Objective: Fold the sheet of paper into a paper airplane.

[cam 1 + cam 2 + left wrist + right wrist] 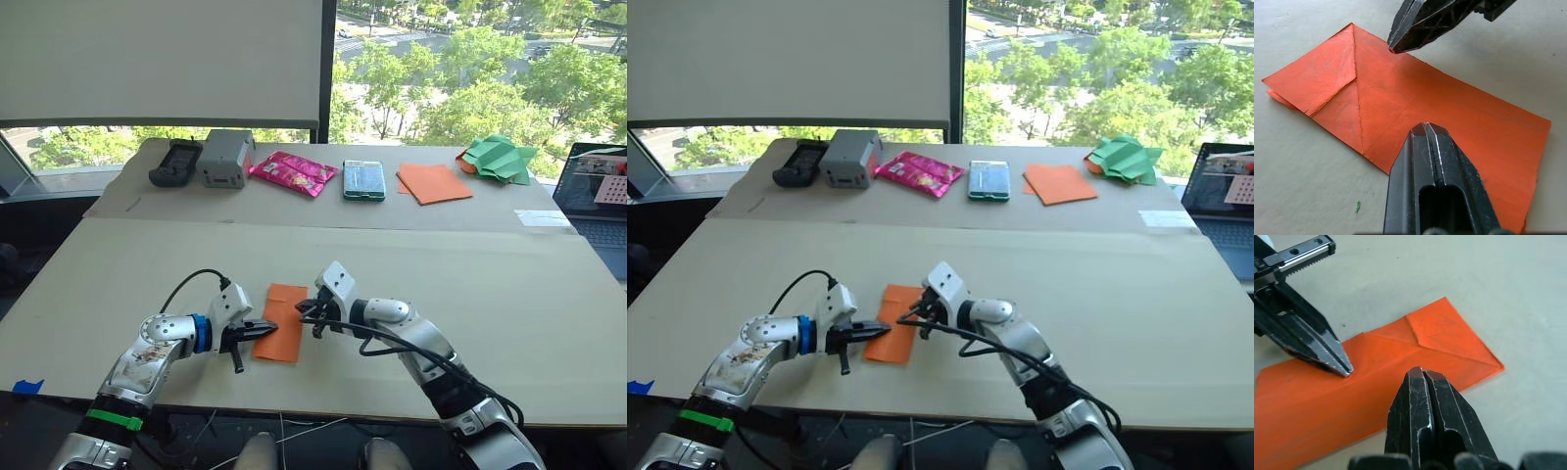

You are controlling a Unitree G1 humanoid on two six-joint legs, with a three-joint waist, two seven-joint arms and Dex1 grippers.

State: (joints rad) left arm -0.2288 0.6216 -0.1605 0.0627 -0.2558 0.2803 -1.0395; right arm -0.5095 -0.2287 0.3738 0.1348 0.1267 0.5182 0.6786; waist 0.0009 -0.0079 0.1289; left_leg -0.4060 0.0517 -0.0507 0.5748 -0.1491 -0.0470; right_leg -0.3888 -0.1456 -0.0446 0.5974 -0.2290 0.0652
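Fingers of the left gripper (pixel 266 331) and right gripper (pixel 306 313), each pressed together, hide parts of the folded sheet of paper (pixel 281 321) at lower centre; pale table (pixel 509 294), windows behind.

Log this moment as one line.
paper: folded, flat on table | left gripper: shut, tip on paper | right gripper: shut, at opposite edge | plane: unfinished

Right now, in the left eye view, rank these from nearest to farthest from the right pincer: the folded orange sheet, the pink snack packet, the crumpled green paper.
1. The sheet of paper, directly beside the right pincer.
2. The pink snack packet, far side, slightly left.
3. The crumpled green paper, far right corner.
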